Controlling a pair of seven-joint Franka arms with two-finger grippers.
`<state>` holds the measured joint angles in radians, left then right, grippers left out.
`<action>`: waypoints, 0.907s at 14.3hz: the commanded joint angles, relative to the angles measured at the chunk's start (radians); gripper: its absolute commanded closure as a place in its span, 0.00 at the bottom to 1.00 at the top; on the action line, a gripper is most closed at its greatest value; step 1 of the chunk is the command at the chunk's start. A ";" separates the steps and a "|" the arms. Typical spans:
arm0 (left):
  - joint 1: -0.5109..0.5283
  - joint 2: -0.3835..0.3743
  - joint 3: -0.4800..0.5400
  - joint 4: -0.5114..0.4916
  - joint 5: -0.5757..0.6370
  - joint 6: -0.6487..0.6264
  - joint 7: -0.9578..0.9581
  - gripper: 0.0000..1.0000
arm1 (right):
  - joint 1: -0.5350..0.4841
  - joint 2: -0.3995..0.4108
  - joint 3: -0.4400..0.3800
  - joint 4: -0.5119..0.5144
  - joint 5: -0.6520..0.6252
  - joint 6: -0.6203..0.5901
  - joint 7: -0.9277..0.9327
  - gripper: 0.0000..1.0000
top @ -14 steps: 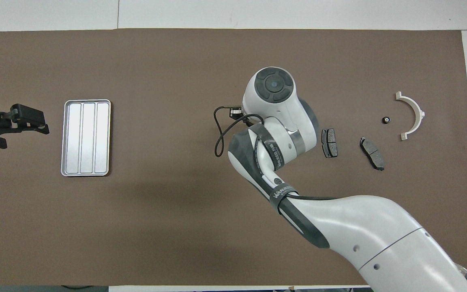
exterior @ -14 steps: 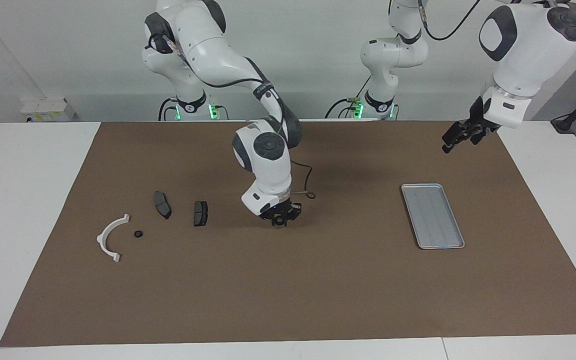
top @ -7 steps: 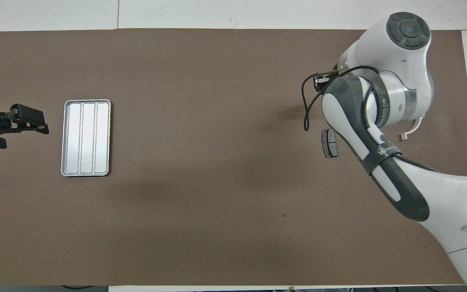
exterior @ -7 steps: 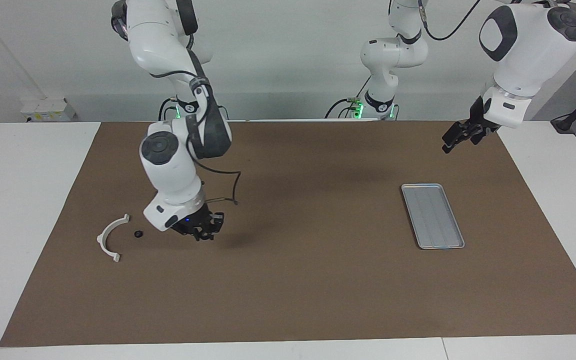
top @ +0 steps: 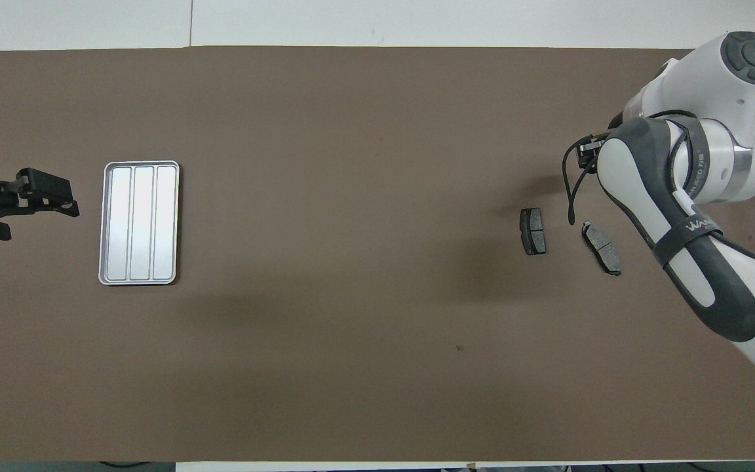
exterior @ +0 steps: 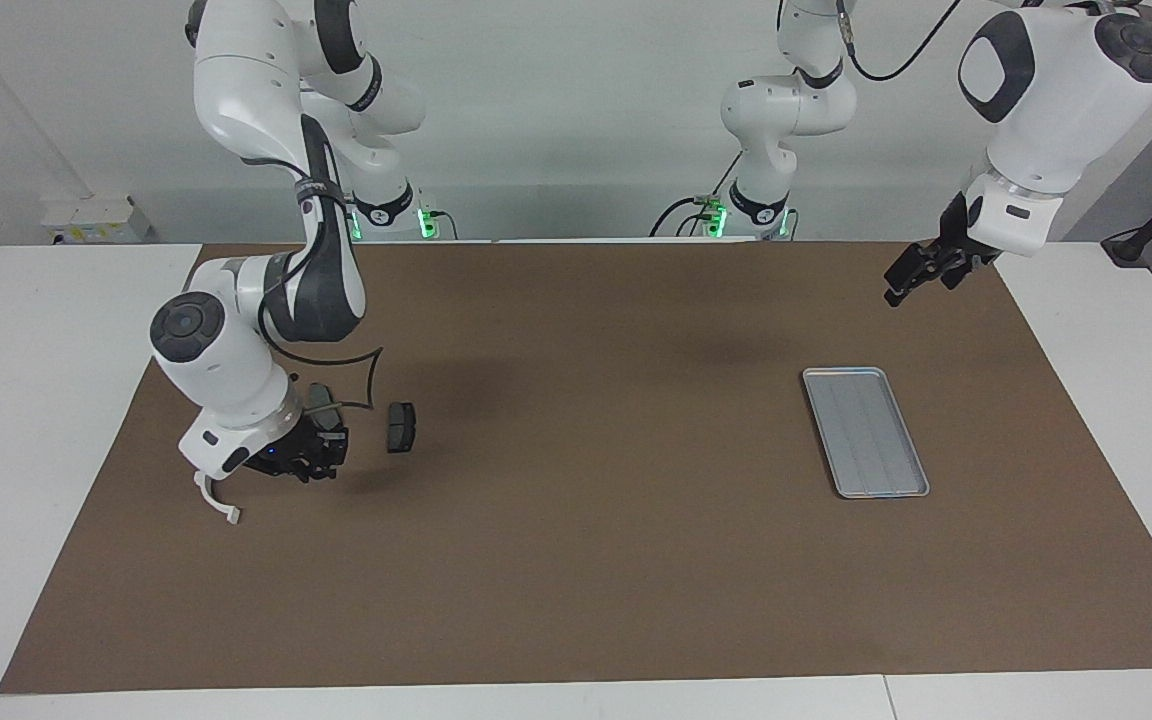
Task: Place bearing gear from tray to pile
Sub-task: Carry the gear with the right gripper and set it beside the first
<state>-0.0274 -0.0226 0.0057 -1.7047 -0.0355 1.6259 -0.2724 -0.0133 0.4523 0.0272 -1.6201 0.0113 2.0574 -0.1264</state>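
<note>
The silver tray (exterior: 866,432) lies bare at the left arm's end of the mat, and also shows in the overhead view (top: 139,223). The pile lies at the right arm's end: one dark brake pad (exterior: 401,427) (top: 533,231), a second brake pad (top: 601,247) and the white bracket (exterior: 221,505), of which only one end shows. My right gripper (exterior: 321,460) hangs low over the pile, between the bracket and the pads. No bearing gear shows; the spot beside the bracket is hidden by the right hand. My left gripper (exterior: 911,275) (top: 43,196) waits in the air beside the tray.
A brown mat (exterior: 586,580) covers most of the white table. A black cable (exterior: 366,375) loops from the right wrist over the second brake pad.
My right arm has swung from mid-table to the pile and now covers the small black part that lay beside the bracket. The left arm has not moved.
</note>
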 commanded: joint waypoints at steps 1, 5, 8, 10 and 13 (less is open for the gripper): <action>0.006 -0.023 -0.003 -0.020 -0.014 -0.001 -0.001 0.00 | -0.013 -0.076 0.014 -0.160 0.006 0.102 -0.021 1.00; 0.006 -0.023 -0.003 -0.020 -0.014 -0.001 -0.002 0.00 | -0.023 -0.092 0.014 -0.270 0.006 0.201 -0.033 1.00; 0.006 -0.023 -0.003 -0.020 -0.014 0.002 -0.001 0.00 | -0.027 -0.092 0.014 -0.326 0.006 0.272 -0.051 1.00; 0.006 -0.023 -0.003 -0.026 -0.014 0.002 0.001 0.00 | -0.036 -0.092 0.014 -0.330 0.006 0.279 -0.056 1.00; 0.006 -0.026 -0.004 -0.032 -0.014 0.005 0.001 0.00 | -0.037 -0.092 0.014 -0.327 0.006 0.280 -0.047 0.66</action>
<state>-0.0275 -0.0228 0.0050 -1.7056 -0.0355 1.6259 -0.2724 -0.0309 0.3962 0.0277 -1.9112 0.0113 2.3200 -0.1487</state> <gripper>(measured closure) 0.000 0.656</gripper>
